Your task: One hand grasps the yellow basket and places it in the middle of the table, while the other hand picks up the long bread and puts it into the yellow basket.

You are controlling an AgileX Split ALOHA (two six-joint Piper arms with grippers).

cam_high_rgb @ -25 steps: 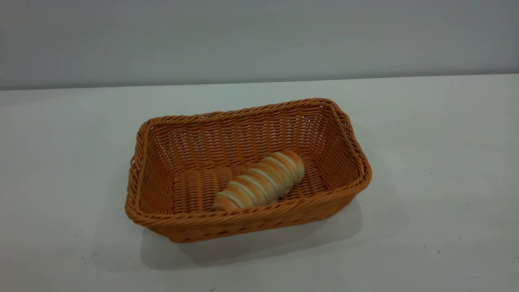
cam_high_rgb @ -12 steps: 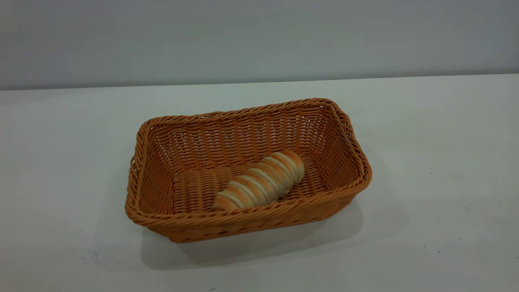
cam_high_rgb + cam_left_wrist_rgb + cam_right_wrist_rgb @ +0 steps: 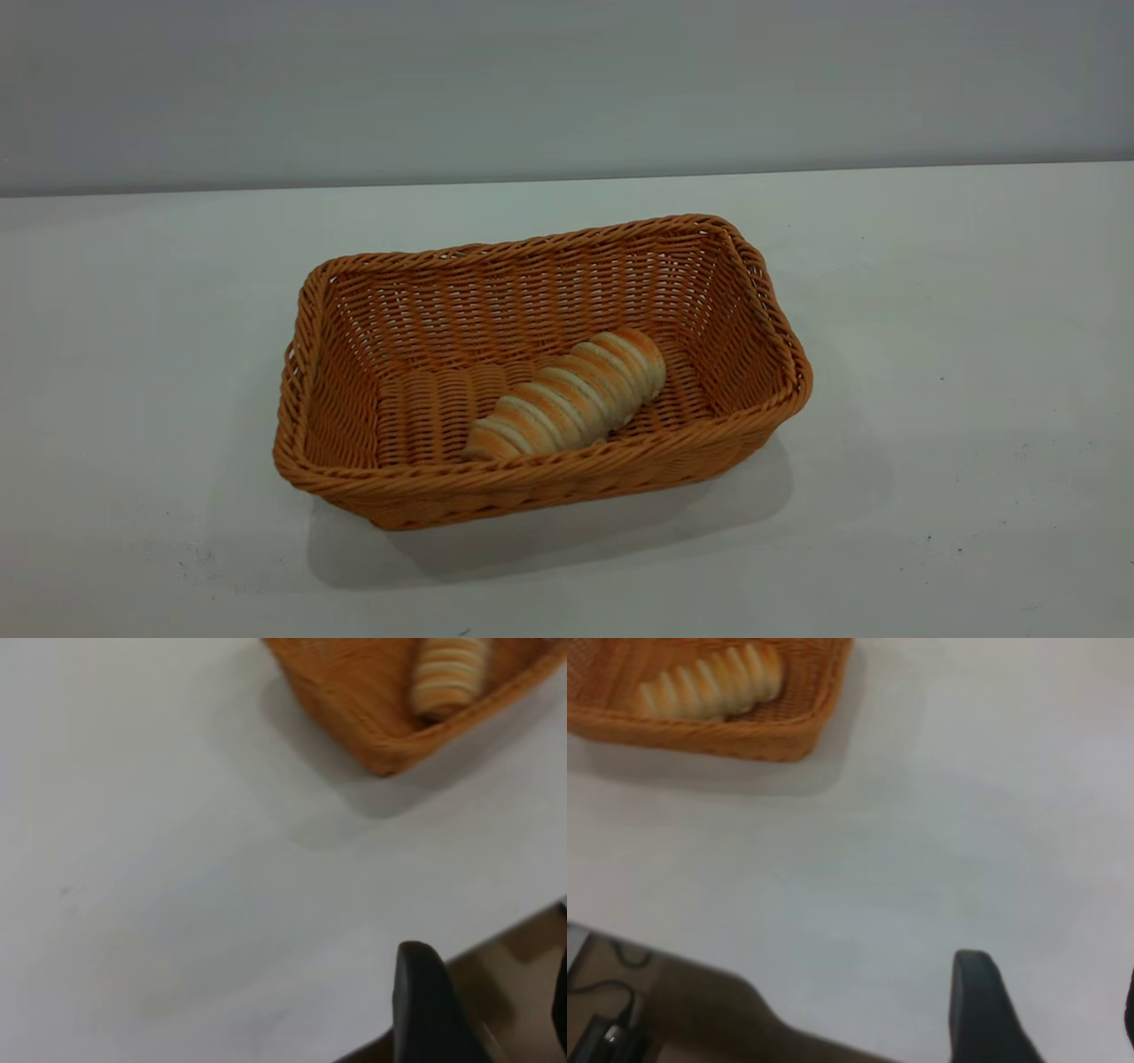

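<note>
One orange-tan woven wicker basket (image 3: 540, 368) sits near the middle of the plain white table (image 3: 930, 354), and we count one pale cream, golden-striped long bread (image 3: 567, 399) lying on its floor. The bread's long axis runs diagonally, its narrower end toward the basket's front-left rim and its broader end toward the back-right wall. Two grippers stay well away from the basket: the left gripper (image 3: 483, 1010) and the right gripper (image 3: 1045, 1010), each with fingers spread apart, holding nothing.
</note>
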